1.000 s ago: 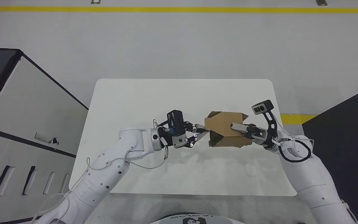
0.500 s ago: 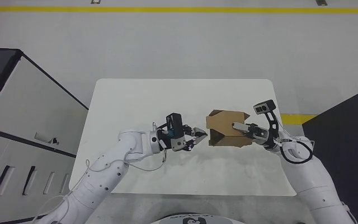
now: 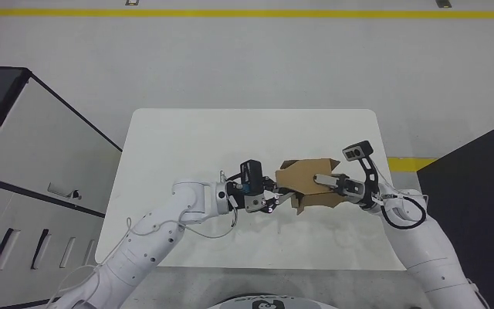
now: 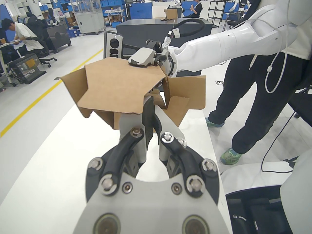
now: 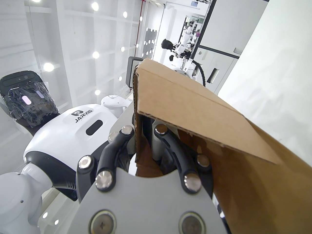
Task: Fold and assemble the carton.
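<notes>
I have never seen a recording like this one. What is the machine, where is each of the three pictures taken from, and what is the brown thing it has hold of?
This is a two-armed robot working at a white table. The top view looks down from a camera on the robot, above its arms. The other two pictures come from cameras on the wrists, each looking along its own claw.

The brown thing is a cardboard carton, partly opened with its flaps loose. The robot is meant to fold it into a box.

The right claw is shut on one of the carton's panels, and the right wrist view shows the cardboard pinched in it. The left claw meets the carton from the opposite side. It seems to be shut on a flap edge, though its tips are hidden under a flap.
</notes>
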